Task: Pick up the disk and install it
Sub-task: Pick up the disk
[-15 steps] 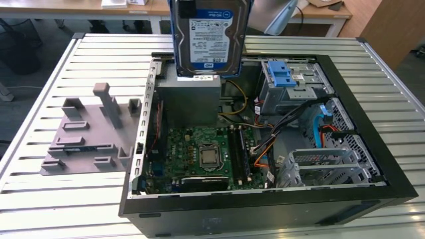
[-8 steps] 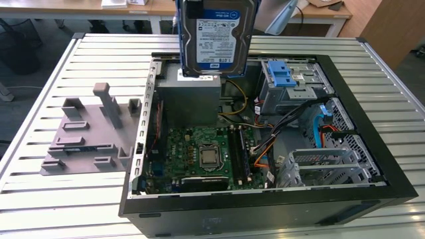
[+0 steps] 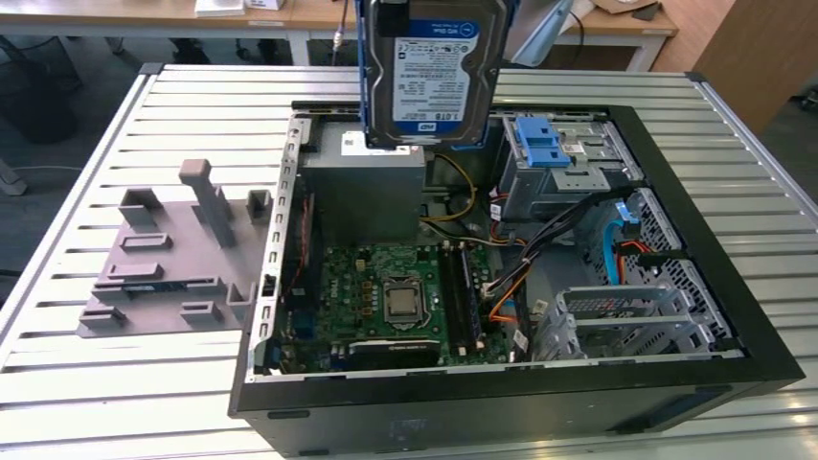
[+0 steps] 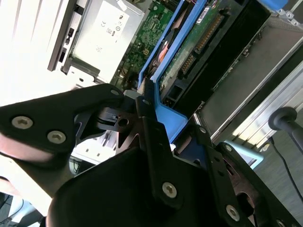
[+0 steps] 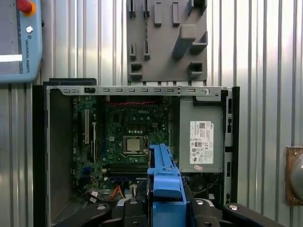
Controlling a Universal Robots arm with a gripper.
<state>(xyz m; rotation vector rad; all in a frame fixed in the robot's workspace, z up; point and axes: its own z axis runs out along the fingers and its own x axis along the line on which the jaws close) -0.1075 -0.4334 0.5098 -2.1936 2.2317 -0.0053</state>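
Hidden or cut off:
- The disk (image 3: 428, 72) has its top edge cut by the exterior view's upper border.
- Its lower edge covers part of the power supply (image 3: 364, 182) inside the case (image 3: 511, 412).
- In both wrist views the disk is edge-on, with the label out of sight. What shows is mostly its blue bracket (image 5: 165, 182).

Disk: a flat metal body, upright, with a blue-and-white barcode label facing the exterior camera and blue rails down its sides. It hangs in the air above the case, over the far side.

Gripper (image 5: 165, 208): the black fingers (image 4: 147, 127) are clamped on the bracket, grasping the disk.

Count, exterior view's left to right:
- One grey fixture (image 3: 172, 254) on the slatted table (image 3: 77, 383), outside the case.
- One open case.
- One disk.
- One motherboard (image 3: 397, 292) on the case floor.
- One drive bay (image 3: 562, 163) with a blue latch, inside the case.
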